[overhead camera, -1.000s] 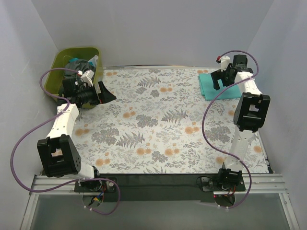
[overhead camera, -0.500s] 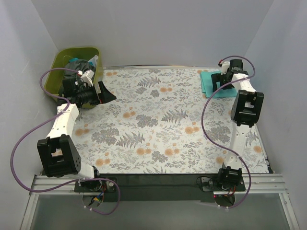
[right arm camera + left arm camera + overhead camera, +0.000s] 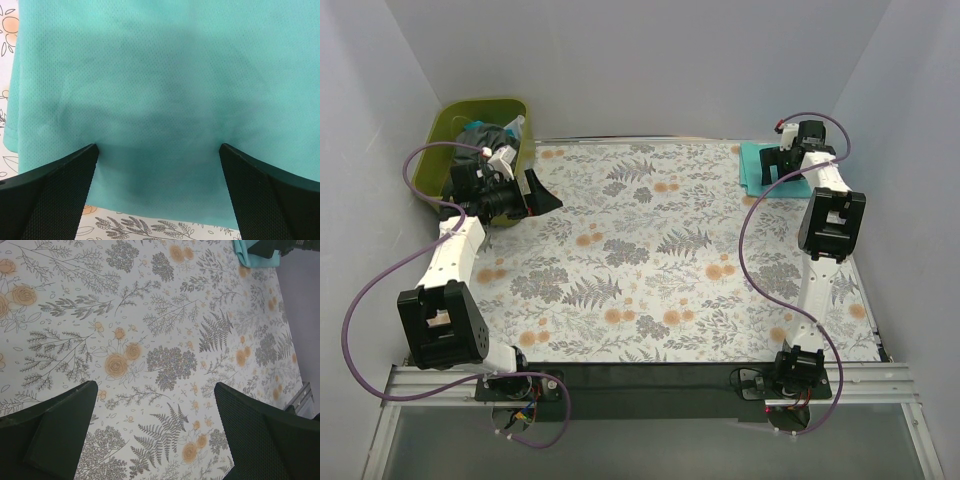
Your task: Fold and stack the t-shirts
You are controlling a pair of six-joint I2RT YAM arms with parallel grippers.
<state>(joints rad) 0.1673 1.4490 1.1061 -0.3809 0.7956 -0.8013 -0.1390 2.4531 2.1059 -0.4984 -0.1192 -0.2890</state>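
We log the folded teal t-shirt point(image 3: 150, 75) at the counter's point(image 3: 650, 260) far right corner, right end effector point(image 3: 158, 148) spread wide over it, left end effector point(image 3: 155, 387) likewise released near the green bin point(image 3: 448, 125).

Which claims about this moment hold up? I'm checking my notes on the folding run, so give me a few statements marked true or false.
1. The teal t-shirt lies folded at the far right corner of the table. True.
2. The left gripper grips a dark shirt. False: its jaws are wide apart and empty, above the bare flowered tablecloth.
3. The right gripper is at the teal t-shirt with its jaws open. True.
4. The green bin is empty. False: dark clothes are piled inside it.
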